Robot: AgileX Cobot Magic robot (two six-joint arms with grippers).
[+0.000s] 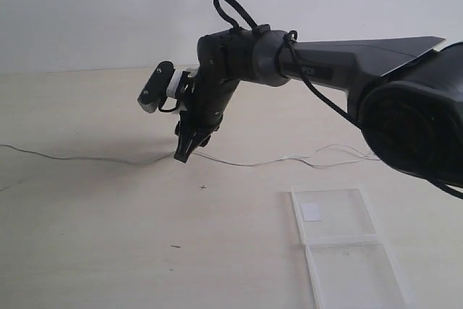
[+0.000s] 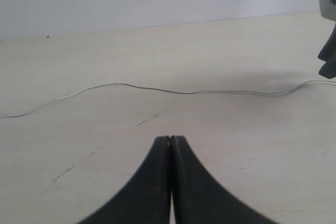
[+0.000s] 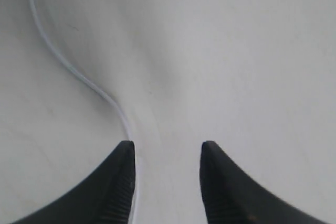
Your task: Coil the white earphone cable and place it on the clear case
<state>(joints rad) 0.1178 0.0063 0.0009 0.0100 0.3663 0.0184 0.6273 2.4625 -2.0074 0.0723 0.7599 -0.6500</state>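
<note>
R claw (image 3: pixel 167 145) wide, white earphone cable (image 3: pixel 84 80) by one finger's inner edge; L claw (image 2: pixel 170 140) tips together, empty, cable apart.

1. The right arm (image 1: pixel 347 63) reaches in from the right edge of the exterior view and across the middle, its long dark link nearly level.
2. Its wrist (image 1: pixel 217 70) bends sharply, so the right claw (image 1: pixel 184 151) points steeply down, with a camera (image 1: pixel 155 87) mounted beside the wrist.
3. In its own wrist view that claw's fingers (image 3: pixel 118 182) stand apart, with a clear gap between the tips.
4. The left claw (image 2: pixel 170 139) shows only in its wrist view, both fingers pressed together, tip to tip.
</note>
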